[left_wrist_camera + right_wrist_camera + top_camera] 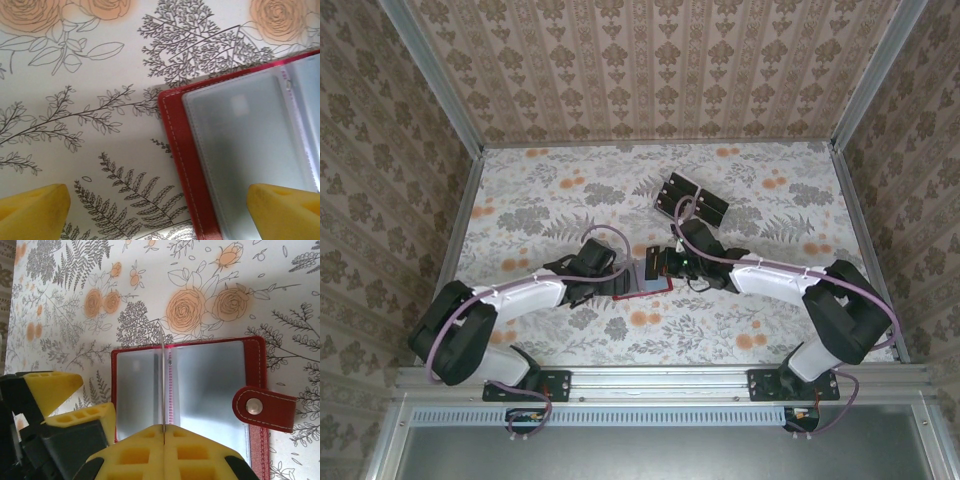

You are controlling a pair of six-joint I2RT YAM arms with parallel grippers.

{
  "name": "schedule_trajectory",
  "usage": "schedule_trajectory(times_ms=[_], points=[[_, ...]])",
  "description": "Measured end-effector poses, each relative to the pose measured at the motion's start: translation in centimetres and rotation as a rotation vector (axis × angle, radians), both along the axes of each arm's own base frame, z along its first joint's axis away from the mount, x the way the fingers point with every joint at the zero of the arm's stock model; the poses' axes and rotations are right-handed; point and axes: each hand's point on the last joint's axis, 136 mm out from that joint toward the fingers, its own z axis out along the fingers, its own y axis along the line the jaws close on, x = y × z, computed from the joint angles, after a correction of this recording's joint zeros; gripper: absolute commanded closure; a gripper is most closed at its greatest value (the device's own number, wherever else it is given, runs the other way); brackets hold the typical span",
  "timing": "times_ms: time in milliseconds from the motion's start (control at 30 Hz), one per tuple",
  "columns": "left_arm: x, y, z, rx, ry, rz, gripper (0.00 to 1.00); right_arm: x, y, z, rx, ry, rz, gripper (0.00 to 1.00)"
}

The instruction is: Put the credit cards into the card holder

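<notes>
Card holder (pixel 256 367) open on the counter (pixel 540 190) — right gripper's (pixel 164 432) jaws pinch a thin upright sheet (pixel 163 380) over its spine; left gripper's (pixel 160 212) jaws spread wide.

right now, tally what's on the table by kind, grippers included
red card holder: 1
black card stacks: 2
thin card, seen edge-on: 1
left gripper, open: 1
right gripper, shut on the thin card: 1
total: 6
</notes>
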Motion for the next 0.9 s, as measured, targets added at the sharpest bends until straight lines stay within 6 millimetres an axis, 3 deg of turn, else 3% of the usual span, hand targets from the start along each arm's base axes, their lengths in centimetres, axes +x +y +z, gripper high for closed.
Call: schedule_trajectory(times_ms=[233, 900], points=[[0.1, 1.2, -1.2, 0.062, 0.012, 0.046, 0.0, -0.5, 0.4, -0.4, 0.043, -0.009, 0.026, 1.0], [0.3, 1.3, -1.3, 0.075, 0.007, 0.068, 0.0, -0.5, 0.8, -0.7, 0.155, -0.078, 0.014, 1.0]])
